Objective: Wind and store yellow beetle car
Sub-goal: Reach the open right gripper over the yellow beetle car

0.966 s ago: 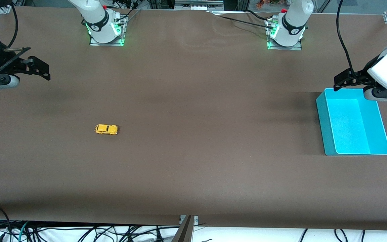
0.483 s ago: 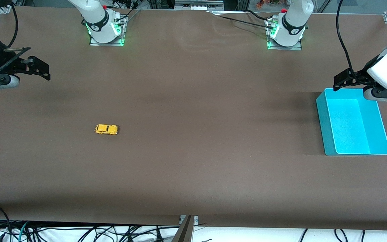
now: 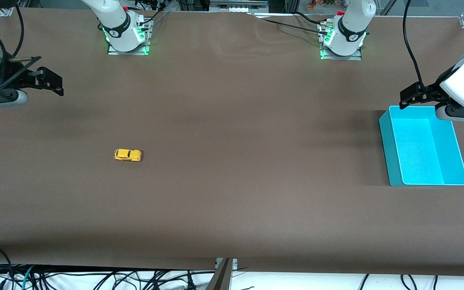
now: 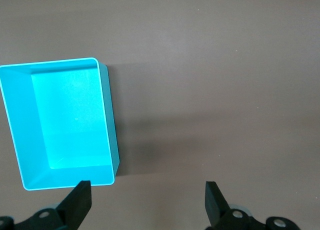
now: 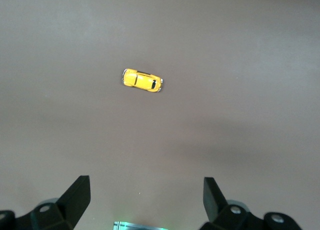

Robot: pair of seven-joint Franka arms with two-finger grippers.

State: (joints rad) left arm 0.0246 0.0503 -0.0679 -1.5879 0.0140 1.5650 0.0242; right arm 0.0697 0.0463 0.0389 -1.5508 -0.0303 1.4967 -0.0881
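The yellow beetle car (image 3: 127, 155) stands on its wheels on the brown table, toward the right arm's end; it also shows in the right wrist view as the yellow beetle car (image 5: 142, 80). My right gripper (image 3: 46, 78) hangs open and empty over the table at that end, well apart from the car; in its own view the right gripper (image 5: 146, 195) holds nothing. My left gripper (image 3: 413, 96) is open and empty above the rim of the cyan bin (image 3: 385, 141) that lies farther from the front camera. The left gripper (image 4: 148, 197) has one finger by a corner of the bin.
The cyan bin (image 4: 107, 115) is empty and sits at the left arm's end of the table. Both arm bases stand along the table edge farthest from the front camera. Cables hang below the edge nearest that camera.
My right gripper has shifted slightly toward the middle of the table. The car, the bin and the left arm have not moved.
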